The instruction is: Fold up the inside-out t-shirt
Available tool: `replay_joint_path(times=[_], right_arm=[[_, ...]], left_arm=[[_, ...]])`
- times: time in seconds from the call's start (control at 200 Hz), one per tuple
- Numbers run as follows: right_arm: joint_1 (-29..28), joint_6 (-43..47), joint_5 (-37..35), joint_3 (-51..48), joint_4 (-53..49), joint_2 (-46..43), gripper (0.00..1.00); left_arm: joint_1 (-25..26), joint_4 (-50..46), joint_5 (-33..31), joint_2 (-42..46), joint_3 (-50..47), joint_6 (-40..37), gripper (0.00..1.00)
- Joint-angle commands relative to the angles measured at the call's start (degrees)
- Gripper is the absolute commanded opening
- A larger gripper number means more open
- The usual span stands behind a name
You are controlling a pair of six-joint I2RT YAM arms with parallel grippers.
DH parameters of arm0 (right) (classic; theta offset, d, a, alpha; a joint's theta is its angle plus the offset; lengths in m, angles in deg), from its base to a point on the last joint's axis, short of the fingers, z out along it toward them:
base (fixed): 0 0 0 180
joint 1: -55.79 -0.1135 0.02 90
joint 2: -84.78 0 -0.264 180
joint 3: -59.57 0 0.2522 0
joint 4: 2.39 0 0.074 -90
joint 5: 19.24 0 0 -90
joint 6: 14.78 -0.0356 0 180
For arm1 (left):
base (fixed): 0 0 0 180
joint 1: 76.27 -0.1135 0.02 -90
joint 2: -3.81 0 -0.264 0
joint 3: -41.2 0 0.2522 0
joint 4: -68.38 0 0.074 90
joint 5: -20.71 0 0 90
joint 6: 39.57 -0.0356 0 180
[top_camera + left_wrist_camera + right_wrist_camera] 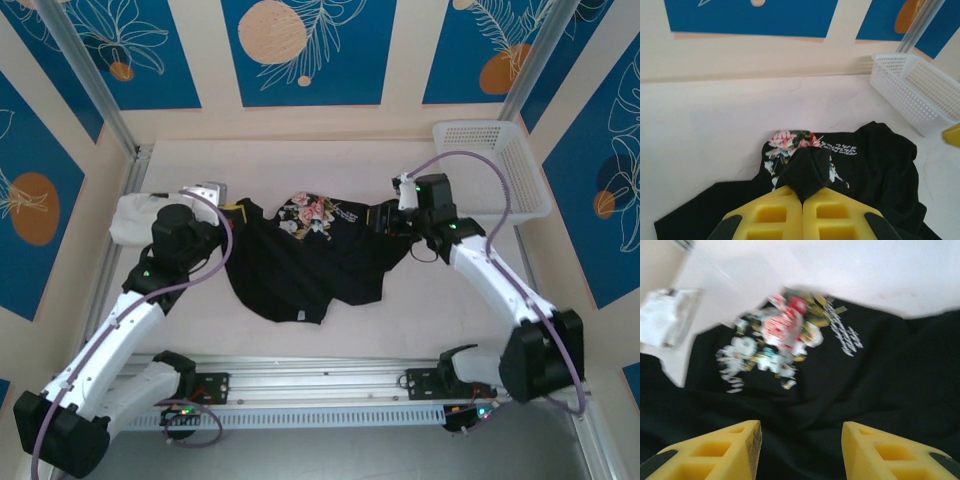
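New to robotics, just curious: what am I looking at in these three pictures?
Two white robot arms sit at a table's near edge, each ending in a two-finger gripper. The wide picture looks down from above and behind them; the other two come from wrist cameras, so the yellow blocks are the arm's own fingers. On the table lie a black t-shirt with a floral print, a white folded garment at left and a white basket far right. The left gripper is shut, pinching a fold of the t-shirt. The right gripper is open over it, holding nothing.

White arms [495, 280] with black joints, purple cables [465, 155], yellow gripper fingers [771, 215].
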Motion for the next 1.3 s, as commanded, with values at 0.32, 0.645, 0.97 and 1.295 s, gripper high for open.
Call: replay_joint_path(times=[0.32, 0.645, 0.97, 1.295], right_arm=[[-5.8, 0.4, -1.5, 11.3, -2.3, 25.9, 0.51], [-6.1, -0.3, -4.1, 17.5, -4.6, 33.5, 0.07], [0.1, 0.1, -5.6, 11.0, -0.4, 4.5, 0.0], [5.3, 0.6, -1.7, 18.9, -5.1, -12.0, 0.0]], left_arm=[[-1.5, -4.0, 2.0, 0.3, 2.0, 2.7, 0.0], [-1.7, -5.1, 2.2, 1.4, 2.0, 1.7, 0.0], [-3.8, -0.1, 5.8, 2.4, 5.2, 3.4, 0.0], [-11.3, 4.5, 11.6, -1.1, 18.8, 9.5, 0.0]])
